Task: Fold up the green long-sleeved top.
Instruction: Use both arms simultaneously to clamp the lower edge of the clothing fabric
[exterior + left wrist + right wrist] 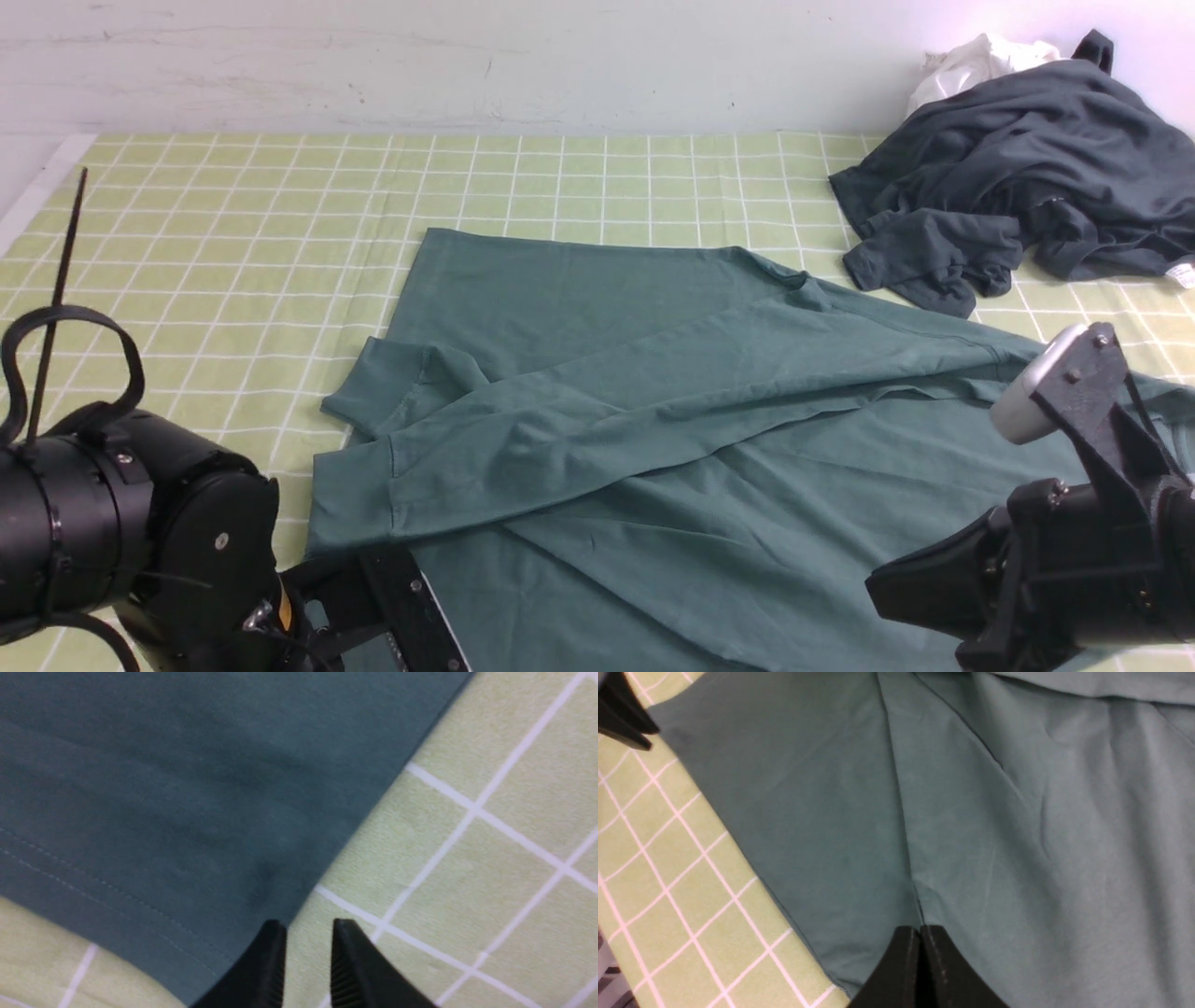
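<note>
The green long-sleeved top (653, 392) lies spread on the desk (233, 233), directly ahead of both my arms. Its long axis runs roughly left to right across the desk. The 2 sleeves are laid along the body, with the cuffs ending at the left. The near edge is the one that matters, because the left claw is down at it and all the rest of the cloth stretches away from me.

My left claw (308, 926) is at the near left corner, where the stitched hem meets the side edge. Its fingers stand a narrow gap apart and grip nothing. 1 finger is over the cloth and the other over the bare checked cover.

My right claw (920, 928) is farther right along the same edge, just inside it. Its fingers are pressed together, and a crease in the cloth runs straight to their tips. I cannot tell whether any fabric is caught between them.

I judge the next fold goes away from me, so the left claw must first close on its corner.
</note>
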Controlling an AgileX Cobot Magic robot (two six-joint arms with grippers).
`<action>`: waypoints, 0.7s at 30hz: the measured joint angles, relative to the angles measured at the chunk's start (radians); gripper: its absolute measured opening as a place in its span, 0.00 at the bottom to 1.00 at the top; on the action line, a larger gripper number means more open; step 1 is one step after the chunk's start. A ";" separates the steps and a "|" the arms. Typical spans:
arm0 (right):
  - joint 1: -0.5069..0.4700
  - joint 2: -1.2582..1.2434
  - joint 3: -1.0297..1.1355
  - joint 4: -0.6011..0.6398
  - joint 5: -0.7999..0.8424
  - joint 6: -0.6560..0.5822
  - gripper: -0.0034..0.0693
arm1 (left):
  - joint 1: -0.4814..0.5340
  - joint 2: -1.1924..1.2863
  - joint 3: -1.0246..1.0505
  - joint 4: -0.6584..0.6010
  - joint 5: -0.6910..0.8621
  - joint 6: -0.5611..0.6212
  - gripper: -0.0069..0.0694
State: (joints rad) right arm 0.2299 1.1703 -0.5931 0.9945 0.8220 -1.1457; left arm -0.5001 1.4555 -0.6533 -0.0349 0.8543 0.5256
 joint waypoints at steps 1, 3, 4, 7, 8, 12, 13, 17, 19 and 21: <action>0.000 0.000 0.000 0.005 0.004 -0.002 0.03 | 0.000 0.011 0.005 0.017 -0.021 0.010 0.38; 0.000 0.000 0.000 0.006 0.008 -0.006 0.03 | 0.000 0.043 0.006 0.051 -0.057 0.031 0.52; 0.000 0.000 0.000 0.006 0.009 -0.006 0.03 | 0.000 0.050 0.006 0.055 -0.068 0.036 0.54; 0.000 0.000 0.000 0.008 0.016 -0.006 0.03 | 0.000 0.100 0.001 0.065 -0.081 0.058 0.65; 0.000 0.000 0.000 0.008 0.020 -0.006 0.03 | -0.001 0.107 -0.002 0.063 -0.078 0.063 0.65; 0.000 0.000 0.000 0.009 0.027 -0.006 0.03 | -0.001 0.115 -0.010 0.066 -0.075 0.087 0.55; 0.000 0.000 0.000 0.009 0.027 -0.006 0.03 | -0.001 0.115 -0.014 0.066 -0.075 0.087 0.51; 0.000 0.000 0.000 0.009 0.027 -0.006 0.03 | -0.001 0.107 -0.019 0.066 -0.079 0.082 0.25; 0.000 0.000 0.000 0.009 0.027 -0.006 0.03 | -0.001 0.095 -0.021 0.054 -0.075 0.075 0.14; 0.000 0.000 0.000 0.009 0.027 -0.007 0.03 | -0.001 0.077 -0.026 0.051 -0.064 0.069 0.10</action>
State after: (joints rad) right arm 0.2299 1.1703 -0.5931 1.0032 0.8487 -1.1523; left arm -0.5009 1.5325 -0.6789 0.0166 0.7907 0.5942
